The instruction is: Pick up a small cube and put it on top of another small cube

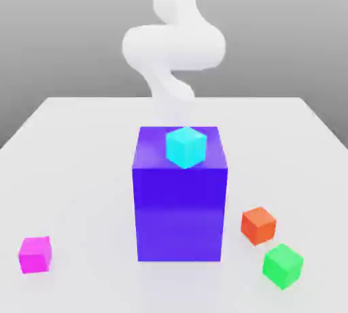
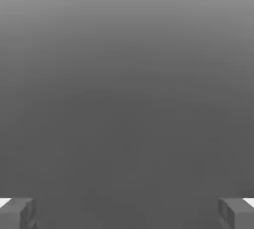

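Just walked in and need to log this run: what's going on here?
Nothing is being handled yet. The white robot arm stands behind a big blue block; its gripper is open and holds nothing. A small cyan cube sits on top of the block. On the table lie a pink cube, an orange cube and a green cube, all apart; none is stacked.
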Controlling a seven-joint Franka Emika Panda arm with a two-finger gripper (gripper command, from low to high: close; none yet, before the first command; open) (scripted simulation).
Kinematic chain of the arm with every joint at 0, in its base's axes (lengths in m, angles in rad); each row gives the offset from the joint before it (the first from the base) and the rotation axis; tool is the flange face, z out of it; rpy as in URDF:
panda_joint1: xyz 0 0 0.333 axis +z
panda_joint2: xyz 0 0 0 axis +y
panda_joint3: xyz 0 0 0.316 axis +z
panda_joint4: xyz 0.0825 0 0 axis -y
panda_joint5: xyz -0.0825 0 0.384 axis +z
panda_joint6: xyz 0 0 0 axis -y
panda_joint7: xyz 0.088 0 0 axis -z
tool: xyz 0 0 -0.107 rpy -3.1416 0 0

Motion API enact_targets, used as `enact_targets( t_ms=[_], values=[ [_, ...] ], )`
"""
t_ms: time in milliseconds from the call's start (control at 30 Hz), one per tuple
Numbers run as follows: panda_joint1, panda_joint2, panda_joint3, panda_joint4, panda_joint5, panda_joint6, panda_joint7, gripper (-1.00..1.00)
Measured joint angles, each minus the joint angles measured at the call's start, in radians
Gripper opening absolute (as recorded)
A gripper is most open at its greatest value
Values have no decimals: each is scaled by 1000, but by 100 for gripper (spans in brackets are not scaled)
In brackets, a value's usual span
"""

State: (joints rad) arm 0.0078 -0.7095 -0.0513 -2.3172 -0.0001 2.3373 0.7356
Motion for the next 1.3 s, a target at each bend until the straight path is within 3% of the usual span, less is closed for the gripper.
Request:
enact_targets(
  t_ms=[300, 600, 867, 1033, 1067, 1300],
  values=[
    [18, 326, -198, -63, 38, 137, -264, 0],
    [-23, 658, -351, -123, 161, 266, -583, 0],
    [-159, 953, -354, -173, 263, 384, -857, 0],
    [-277, 1134, -225, -138, 390, 509, -972, 0],
    [-291, 1153, -207, -133, 404, 523, -983, -100],
    [-289, 1150, -210, -134, 400, 519, -980, -100]
  ],
)
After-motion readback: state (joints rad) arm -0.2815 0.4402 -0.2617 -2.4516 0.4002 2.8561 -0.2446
